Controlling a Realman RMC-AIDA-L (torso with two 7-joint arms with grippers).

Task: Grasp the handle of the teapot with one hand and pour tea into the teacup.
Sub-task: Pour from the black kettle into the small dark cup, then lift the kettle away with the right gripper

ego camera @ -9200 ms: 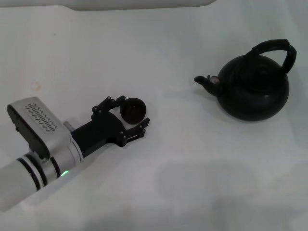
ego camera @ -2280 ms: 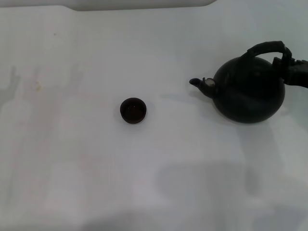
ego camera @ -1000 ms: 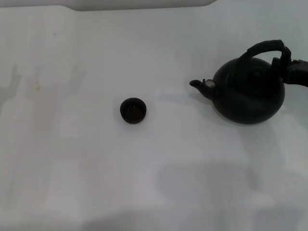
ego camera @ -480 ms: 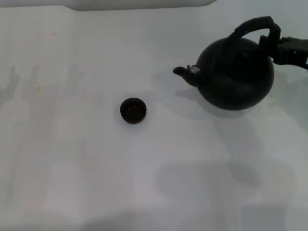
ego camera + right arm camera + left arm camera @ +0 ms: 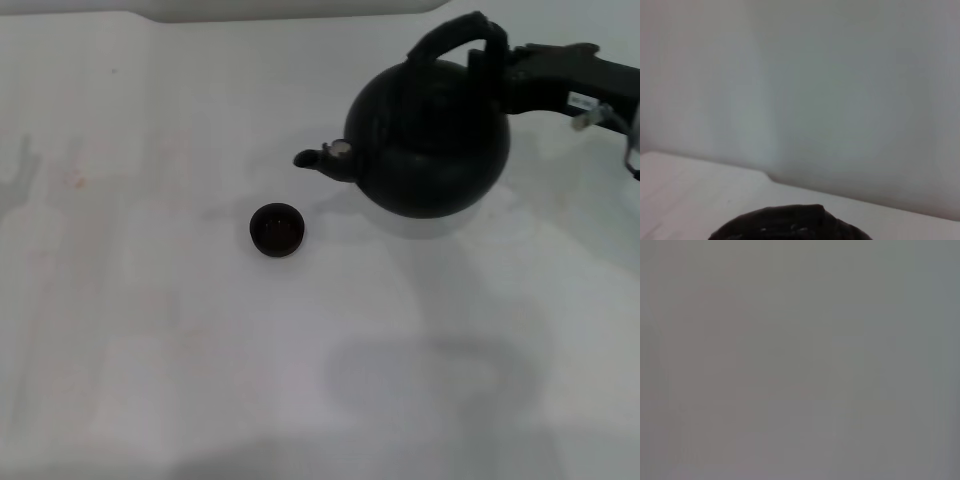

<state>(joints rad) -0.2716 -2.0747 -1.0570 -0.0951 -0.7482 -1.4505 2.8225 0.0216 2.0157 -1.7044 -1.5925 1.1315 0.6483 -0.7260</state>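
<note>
1 of the 3 views, the left wrist view, is a flat grey blur with nothing to make out, and the left gripper appears in no picture. The right wrist view gives only a pale wall, a strip of the white table (image 5: 685, 190) and a dark rounded shape cut off at the frame's edge, probably part of the teapot (image 5: 790, 225), though that cannot be confirmed. The head view alone shows the layout: the round black teapot (image 5: 430, 145) hangs above the table (image 5: 200, 380) with a soft shadow beneath it, its spout tilted slightly down and pointing toward the robot's left. The right hand (image 5: 530, 80) reaches in from the right edge, most of its arm cut off, and meets the black arched handle (image 5: 455, 32) at its far-right end; its fingers (image 5: 492, 70) look wrapped round that end, pinching it, but black on black hides how each finger lies. The small dark teacup (image 5: 276, 229) stands upright on the table, just below and left of the spout tip, apart from it.
</note>
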